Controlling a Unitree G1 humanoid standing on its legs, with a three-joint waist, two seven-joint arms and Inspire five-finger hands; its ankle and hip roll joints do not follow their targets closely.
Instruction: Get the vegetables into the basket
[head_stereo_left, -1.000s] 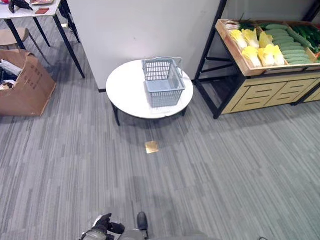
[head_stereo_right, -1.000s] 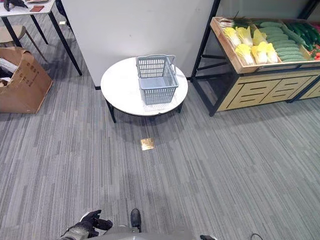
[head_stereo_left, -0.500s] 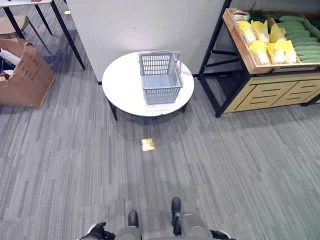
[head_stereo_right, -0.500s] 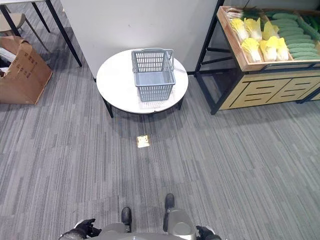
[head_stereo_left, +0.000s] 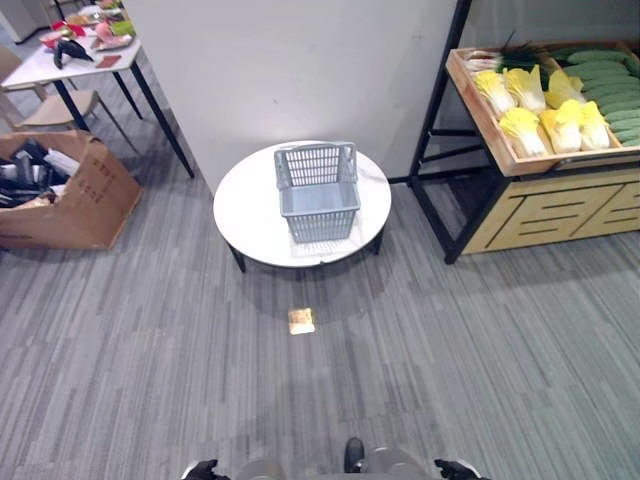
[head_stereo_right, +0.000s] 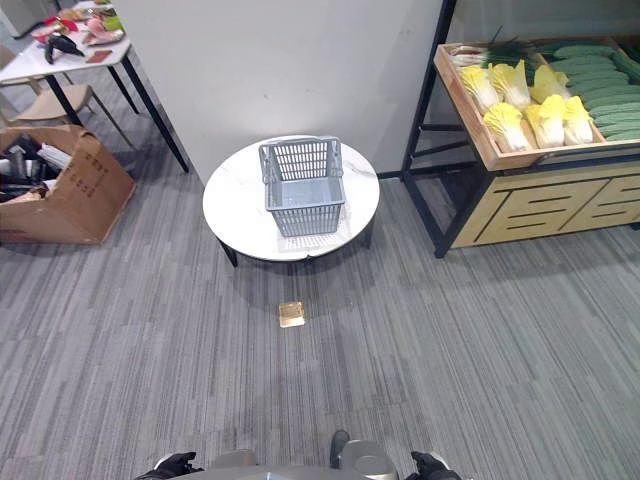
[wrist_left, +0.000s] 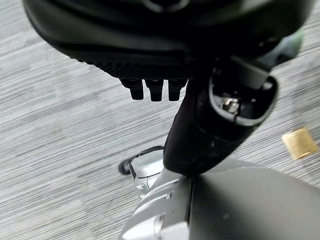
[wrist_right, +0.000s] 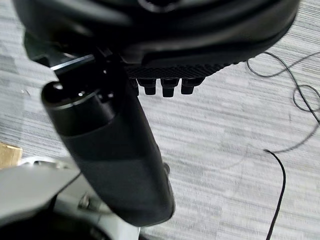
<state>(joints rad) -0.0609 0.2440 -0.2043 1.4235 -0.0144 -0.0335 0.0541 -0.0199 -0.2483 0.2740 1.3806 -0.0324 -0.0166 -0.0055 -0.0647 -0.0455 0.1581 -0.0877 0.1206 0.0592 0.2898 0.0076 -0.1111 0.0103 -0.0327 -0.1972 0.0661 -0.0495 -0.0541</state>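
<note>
— Camera's swung since a second ago: from the left eye, the whole floor slides and a second table with bits on it comes in at the far left, so that's the head moving, not the things. Basket (head_stereo_left: 318, 188) sits empty on the round white counter (head_stereo_left: 250, 205), same spot on it as before. Vegetables (head_stereo_left: 545, 108) lie in the wooden crate (head_stereo_left: 480, 110) on the rack, well apart from the basket.

— And the hands?

— Left hand (head_stereo_left: 203, 469) and right hand (head_stereo_left: 452, 468) are slivers at the bottom edge, low by the body. Nothing started.

— Right eye?

— Same layout. Cardboard box (head_stereo_right: 75, 195) off to the left, a small gold tile (head_stereo_right: 292, 314) on the carpet between robot and counter. My worry: the rack's dark post (head_stereo_right: 432, 95) stands between counter and crate, so an arm swinging across could clip it, or nudge the light basket.

— Left wrist?

— Left-hand fingers (wrist_left: 155, 90) hang straight and relaxed, holding nothing.

— Right wrist?

— Right-hand fingers (wrist_right: 169, 87) likewise loose and empty. Only their stubby ends show, and the crate's far right is cut off, so I can't count the vegetables.
</note>
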